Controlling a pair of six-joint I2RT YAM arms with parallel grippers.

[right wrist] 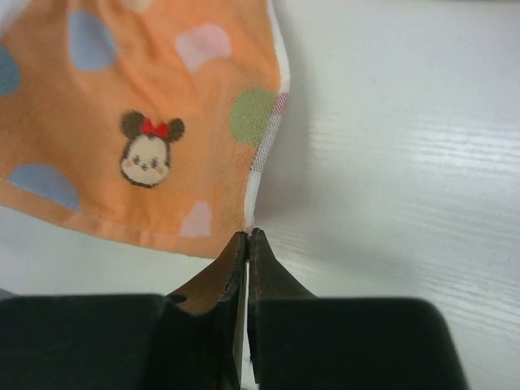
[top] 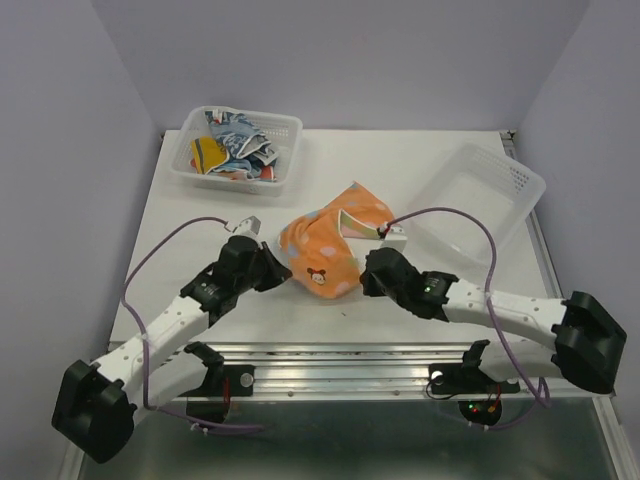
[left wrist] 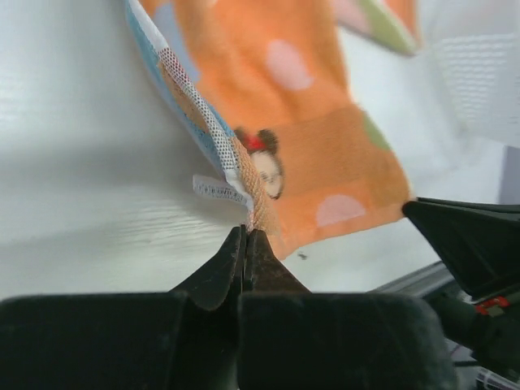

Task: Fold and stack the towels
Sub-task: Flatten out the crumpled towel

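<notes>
From above, the orange dotted towel (top: 325,245) lies rumpled mid-table between my two arms. My left gripper (top: 283,272) is at its near left corner and my right gripper (top: 366,274) at its near right one. The other towels (top: 235,145) sit heaped in the far-left basket (top: 186,172). A second basket (top: 528,188) stands far right.

My left wrist view shows my jaws pressed together on the hem, just beside the small white label (left wrist: 218,189). The cloth rises away from the tips, doubled over on itself.

My right wrist view shows my jaws closed on the very corner, only a thin bite as far as I can judge. The mouse print (right wrist: 148,154) lies just beyond.

To fold well, I judge I should lift both corners level and together and keep the edge taut between them. Then I should lay it over onto the far edge without dragging. The slight right-hand bite could slip.

The table (top: 200,215) is smooth and white, with metal rails along its near edge. Plain lilac walls (top: 60,120) close in on three sides.
</notes>
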